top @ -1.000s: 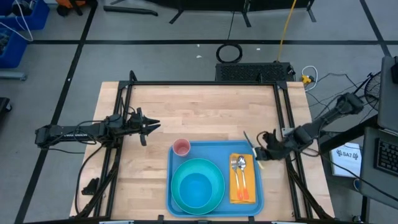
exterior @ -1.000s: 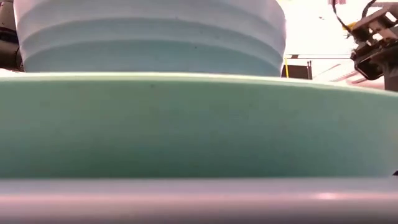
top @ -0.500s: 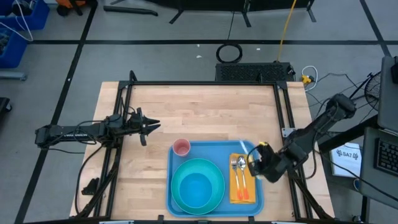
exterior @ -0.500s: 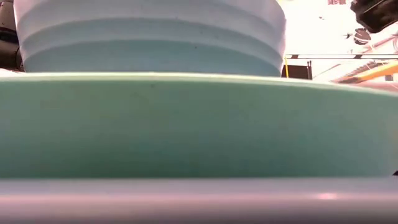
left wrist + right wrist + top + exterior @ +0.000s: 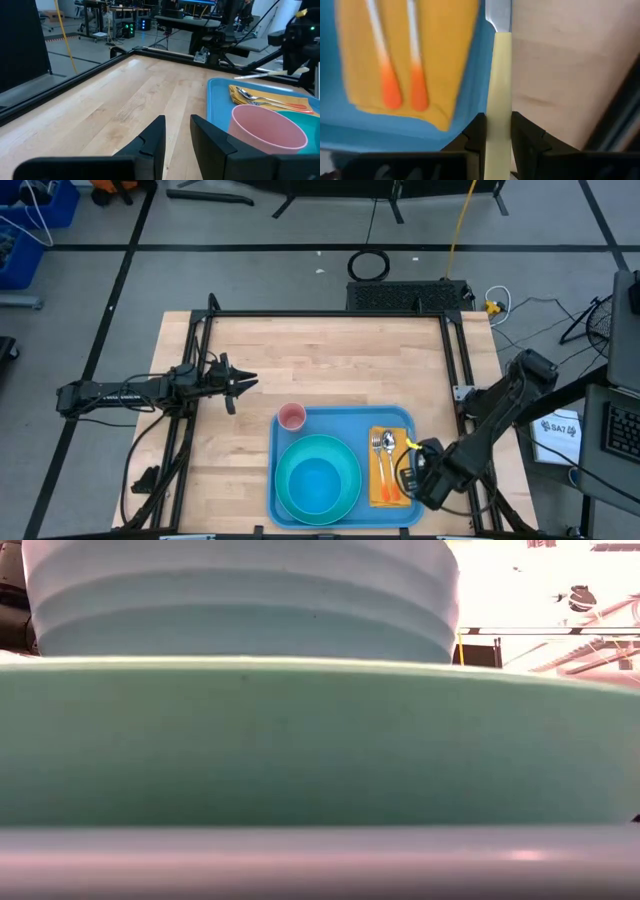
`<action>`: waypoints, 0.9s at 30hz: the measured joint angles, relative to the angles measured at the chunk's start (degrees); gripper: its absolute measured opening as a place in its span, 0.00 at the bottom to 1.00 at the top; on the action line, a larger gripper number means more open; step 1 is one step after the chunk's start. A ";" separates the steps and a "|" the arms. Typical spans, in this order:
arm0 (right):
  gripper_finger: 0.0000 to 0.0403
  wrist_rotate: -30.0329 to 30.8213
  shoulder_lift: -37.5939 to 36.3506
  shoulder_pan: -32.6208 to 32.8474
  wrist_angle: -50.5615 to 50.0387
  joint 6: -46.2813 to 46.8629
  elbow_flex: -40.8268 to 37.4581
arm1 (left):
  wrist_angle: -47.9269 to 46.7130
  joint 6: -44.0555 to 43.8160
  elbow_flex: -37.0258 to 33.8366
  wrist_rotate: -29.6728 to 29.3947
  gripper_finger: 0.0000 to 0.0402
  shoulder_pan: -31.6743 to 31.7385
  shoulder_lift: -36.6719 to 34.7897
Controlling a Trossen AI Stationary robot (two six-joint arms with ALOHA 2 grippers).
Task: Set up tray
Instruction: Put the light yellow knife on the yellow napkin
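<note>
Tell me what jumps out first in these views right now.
The light-blue tray at the table's near edge stands out, holding a teal plate with a blue bowl, a pink cup and cutlery on an orange napkin. The right end effector grips a pale-handled knife over the tray's right rim. The left end effector waits, open, at the table's left.

**Wooden table, one tray on it**

You've got a light wood table (image 5: 320, 365) with a black frame (image 5: 330, 314) running round its top. Directly on the wood sits only the light-blue tray (image 5: 340, 418), at the near edge, right of centre. The far half and the left side of the board carry nothing you can see. Grey floor (image 5: 250, 270) surrounds the table.
</note>
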 joint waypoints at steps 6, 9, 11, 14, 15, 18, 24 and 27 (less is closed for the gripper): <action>0.13 2.67 1.34 -0.07 -0.09 1.73 -0.02 | -0.01 0.00 0.00 0.00 0.23 -0.02 0.00; 0.13 4.22 2.15 -0.75 0.03 1.91 -0.02 | 0.00 0.00 0.00 0.00 0.23 -0.02 0.00; 0.13 4.21 2.85 -1.40 0.43 1.85 -0.02 | -0.01 0.00 0.00 0.00 0.23 -0.01 -0.02; 0.13 4.49 3.95 -2.43 2.35 1.60 -0.02 | 0.01 0.00 0.00 0.00 0.23 -0.02 -0.01; 0.13 5.00 4.38 -2.49 3.31 1.56 -0.02 | 0.00 0.00 0.00 0.00 0.23 0.00 -0.02; 0.13 6.16 5.53 -2.47 5.37 1.68 -0.02 | 0.01 0.00 0.00 0.00 0.23 -0.02 -0.02; 0.13 6.99 8.17 -2.47 8.33 1.76 -0.04 | -0.01 0.00 0.00 0.00 0.23 -0.02 -0.02; 0.13 6.97 8.59 -2.45 8.46 1.65 -0.07 | -0.01 0.00 0.00 0.00 0.23 -0.02 0.00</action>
